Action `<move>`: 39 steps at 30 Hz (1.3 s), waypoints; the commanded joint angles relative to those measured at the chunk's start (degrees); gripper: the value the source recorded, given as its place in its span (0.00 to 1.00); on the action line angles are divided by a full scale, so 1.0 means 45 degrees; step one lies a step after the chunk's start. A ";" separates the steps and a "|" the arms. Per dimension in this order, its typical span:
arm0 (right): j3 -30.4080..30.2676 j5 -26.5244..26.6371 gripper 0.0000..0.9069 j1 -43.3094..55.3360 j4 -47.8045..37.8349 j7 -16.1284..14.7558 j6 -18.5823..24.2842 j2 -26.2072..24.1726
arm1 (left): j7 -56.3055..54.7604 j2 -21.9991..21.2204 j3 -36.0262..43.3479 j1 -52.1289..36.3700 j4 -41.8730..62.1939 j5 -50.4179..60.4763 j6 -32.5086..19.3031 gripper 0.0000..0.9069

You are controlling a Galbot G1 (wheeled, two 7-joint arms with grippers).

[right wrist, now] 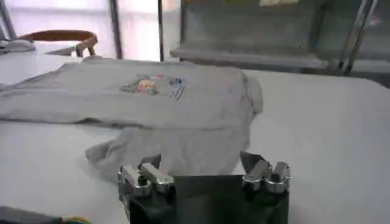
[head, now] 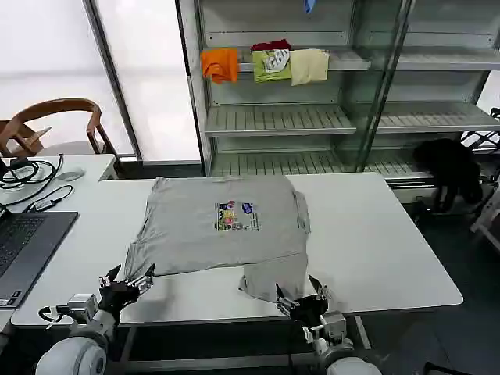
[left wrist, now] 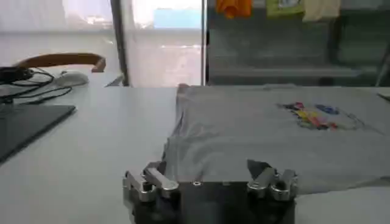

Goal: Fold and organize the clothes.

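the t-shirt [head: 223,223] is laid flat at table centre, long axis 12 to 6 o'clock, with its near hem just at 12 o'clock of the right gripper [head: 301,298], the left gripper [head: 127,281] at its near-left corner, both spread open, nothing held.

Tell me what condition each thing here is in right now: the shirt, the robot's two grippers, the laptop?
T-shirt: print side up on the white table, partly folded, one flap hanging toward the near edge.
Left gripper: open, at the shirt's near left corner, holding nothing.
Right gripper: open, at the near flap, holding nothing.
Laptop: lid open, on the table's left end.
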 commanded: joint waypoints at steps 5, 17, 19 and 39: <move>-0.0185 0.0259 0.00 -0.0257 -0.0176 0.0051 -0.0037 -0.0033 | 0.0197 0.0166 -0.0224 0.0122 0.0828 0.0303 0.0026 0.02; -0.0076 0.0732 0.00 -0.0178 -0.0106 -0.0025 0.0029 -0.0003 | 0.0386 0.0135 -0.0231 0.0126 0.1048 -0.0003 -0.0029 0.01; -0.0042 0.1008 0.00 -0.0152 -0.0082 0.0023 0.0574 0.0038 | 0.0540 0.0139 -0.0265 0.0087 0.1031 -0.0714 -0.0625 0.00; 0.0212 0.1577 0.00 0.8102 -0.4933 0.0395 0.2368 0.2111 | -0.0124 0.0316 0.0362 -0.5573 0.3402 -0.4066 -0.0748 0.00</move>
